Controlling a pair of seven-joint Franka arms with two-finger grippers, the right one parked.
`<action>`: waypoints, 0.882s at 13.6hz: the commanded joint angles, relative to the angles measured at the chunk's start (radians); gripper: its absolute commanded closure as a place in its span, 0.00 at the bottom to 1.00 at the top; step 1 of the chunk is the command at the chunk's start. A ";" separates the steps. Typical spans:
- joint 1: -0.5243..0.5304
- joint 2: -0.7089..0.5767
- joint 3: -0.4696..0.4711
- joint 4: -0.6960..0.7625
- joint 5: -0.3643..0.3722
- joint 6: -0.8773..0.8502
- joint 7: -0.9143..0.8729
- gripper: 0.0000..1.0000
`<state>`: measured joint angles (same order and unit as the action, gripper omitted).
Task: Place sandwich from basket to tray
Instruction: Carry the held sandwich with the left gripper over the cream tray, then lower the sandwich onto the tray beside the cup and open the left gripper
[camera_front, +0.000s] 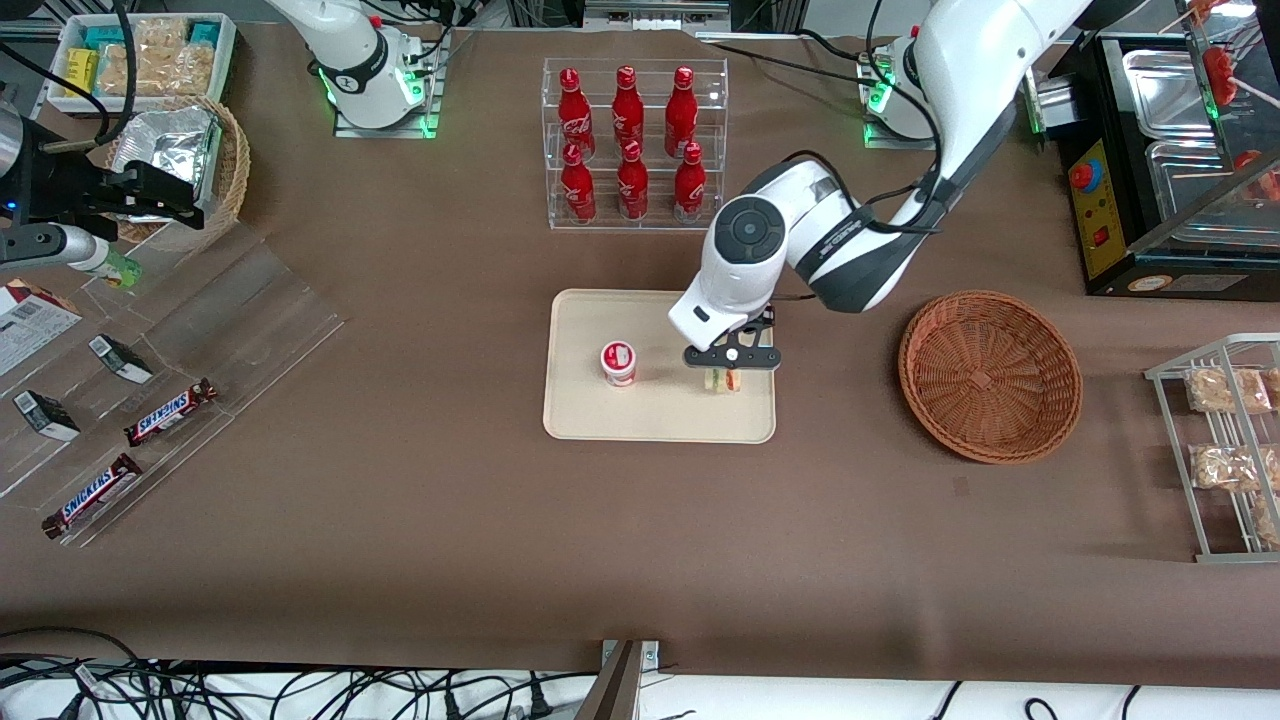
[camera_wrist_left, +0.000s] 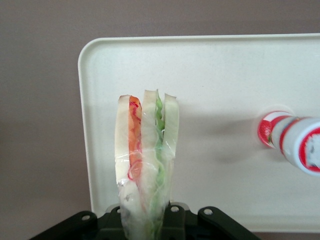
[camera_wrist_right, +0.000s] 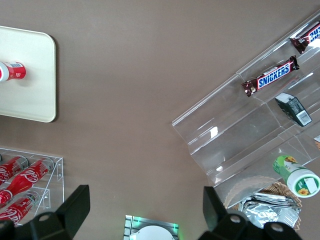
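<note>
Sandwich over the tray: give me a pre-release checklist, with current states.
1. sandwich out of the basket: ok, basket holds nothing.
2. gripper over the tray: ok.
3. Grip holds: ok, sandwich upright between the fingers in the wrist view.
4. Sandwich resting on the tray surface: cannot tell.
5. Drop spot apart from the red-lidded cup: ok, gap beside it.
6. Drop spot inside the tray rim: ok, but close to the edge nearest the basket.

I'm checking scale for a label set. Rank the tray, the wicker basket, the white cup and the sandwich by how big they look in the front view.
1. Tray, largest.
2. Basket, somewhat smaller.
3. Cup.
4. Sandwich, under the gripper that holds it; it is partly covered, so cup versus sandwich is unsure.
</note>
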<state>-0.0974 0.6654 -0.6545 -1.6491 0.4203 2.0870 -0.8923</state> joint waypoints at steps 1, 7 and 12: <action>-0.013 0.060 0.001 0.020 0.080 0.037 -0.059 1.00; -0.031 0.121 0.009 0.019 0.169 0.045 -0.137 1.00; -0.044 0.111 0.010 0.029 0.170 0.038 -0.227 0.00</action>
<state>-0.1240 0.7834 -0.6514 -1.6434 0.5563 2.1348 -1.0791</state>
